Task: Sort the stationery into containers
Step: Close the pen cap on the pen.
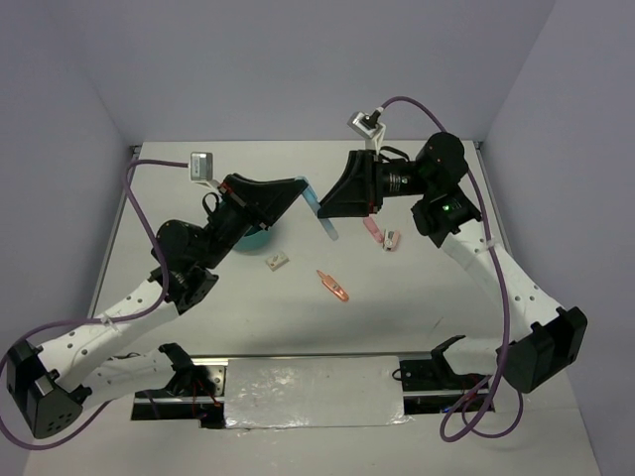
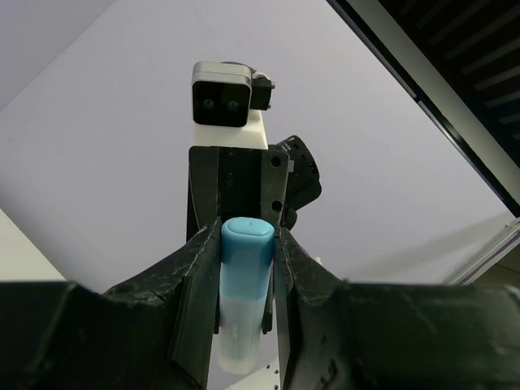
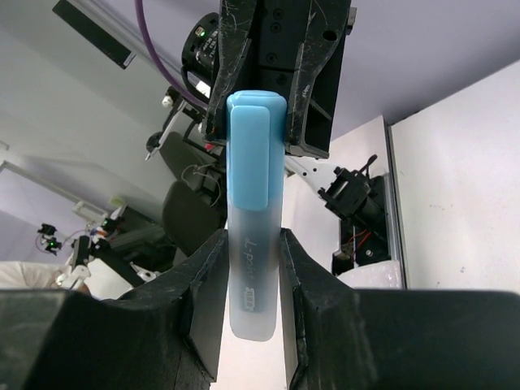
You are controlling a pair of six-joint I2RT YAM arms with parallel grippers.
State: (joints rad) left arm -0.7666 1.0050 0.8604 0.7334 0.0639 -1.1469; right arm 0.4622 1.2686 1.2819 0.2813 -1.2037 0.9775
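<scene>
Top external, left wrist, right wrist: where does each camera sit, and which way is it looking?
Top external: above and behind the arms, looking down on the table; both arms show, left pincer facing right pincer.
Left wrist: on the left arm, looking along its fingers at the right pincer, wall behind.
Right wrist: on the right arm, looking along its fingers at the left pincer, room behind.
Shared: all three show the blue marker gripped by both pincers.

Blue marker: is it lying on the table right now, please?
No, the blue marker is gripped aloft by the left gripper and right gripper.
</scene>
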